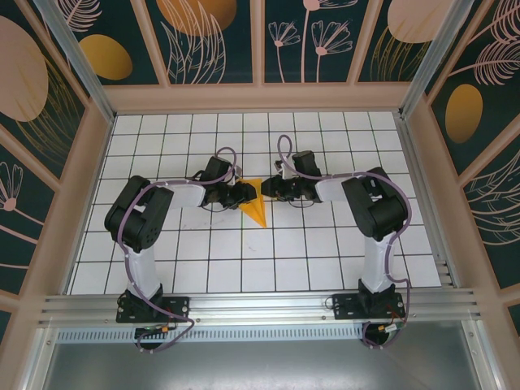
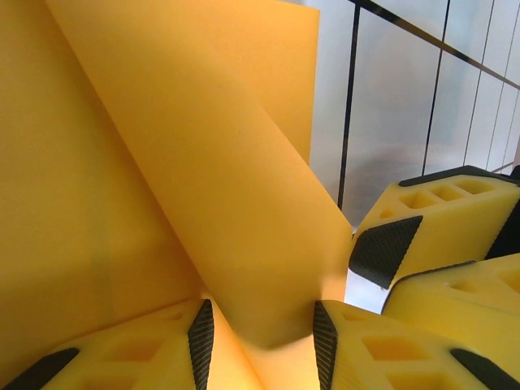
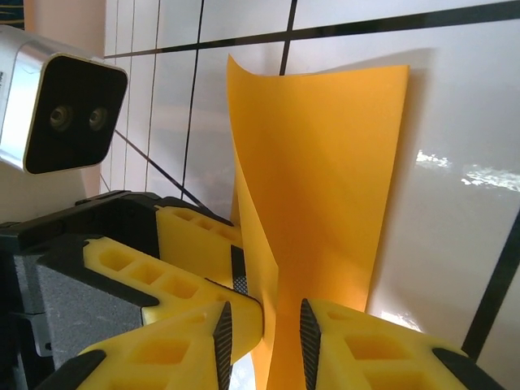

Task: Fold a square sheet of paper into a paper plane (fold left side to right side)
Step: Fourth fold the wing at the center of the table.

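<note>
No txt, labels, brand names, nos. or signs legible in any view. Silver camera housing (image 3: 28,89) on the other wrist has tiny dark marks at its left edge, too small & cut off to read. Wall print (image 1: 203,36) is plant & oval shapes only, no lettering.
</note>
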Robot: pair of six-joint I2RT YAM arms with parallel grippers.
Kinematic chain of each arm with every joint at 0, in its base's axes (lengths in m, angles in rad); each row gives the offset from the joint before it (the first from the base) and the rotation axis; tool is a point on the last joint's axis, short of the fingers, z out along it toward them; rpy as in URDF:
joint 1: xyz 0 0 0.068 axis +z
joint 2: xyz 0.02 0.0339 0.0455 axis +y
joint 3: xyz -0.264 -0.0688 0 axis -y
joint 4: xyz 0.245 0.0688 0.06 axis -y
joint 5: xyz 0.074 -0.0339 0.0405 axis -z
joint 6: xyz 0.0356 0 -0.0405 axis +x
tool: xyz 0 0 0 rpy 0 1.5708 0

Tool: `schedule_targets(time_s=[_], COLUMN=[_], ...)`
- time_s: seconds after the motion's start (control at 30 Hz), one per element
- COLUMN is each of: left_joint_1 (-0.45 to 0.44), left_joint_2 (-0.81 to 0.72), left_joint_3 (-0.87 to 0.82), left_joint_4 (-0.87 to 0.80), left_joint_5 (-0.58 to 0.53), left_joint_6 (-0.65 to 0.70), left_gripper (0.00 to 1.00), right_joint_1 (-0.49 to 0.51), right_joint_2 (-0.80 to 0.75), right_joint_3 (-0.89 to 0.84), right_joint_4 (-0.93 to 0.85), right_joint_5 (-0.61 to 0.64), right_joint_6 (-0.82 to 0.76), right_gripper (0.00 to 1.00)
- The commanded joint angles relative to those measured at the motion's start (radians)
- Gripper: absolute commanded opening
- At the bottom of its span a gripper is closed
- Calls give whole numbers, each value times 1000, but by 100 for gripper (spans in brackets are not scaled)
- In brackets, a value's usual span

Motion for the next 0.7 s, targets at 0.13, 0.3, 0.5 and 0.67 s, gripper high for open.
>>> schedule_targets(time_s=[0.13,0.3,0.5,0.67], left_joint_1=[-4,-4,-4,-3], left_joint_2=[24,23,22,23], left_joint_3=[5,5,2,1], left_joint_4=[-29,-28,-28,-28], left_joint_5=[-21,-21,-24,-24], left_joint_6=[30,30,33,33], left_gripper=[40,40,40,40], right_joint_1=[14,17,17,17], right_joint_2=[43,53,42,37], right_joint_3=[22,31,29,28], right_joint_4=[31,21,-21,-61], right_joint_5=[-35,-30,10,47], right_joint_6=[10,5,-24,-44], right_gripper=[28,22,10,9])
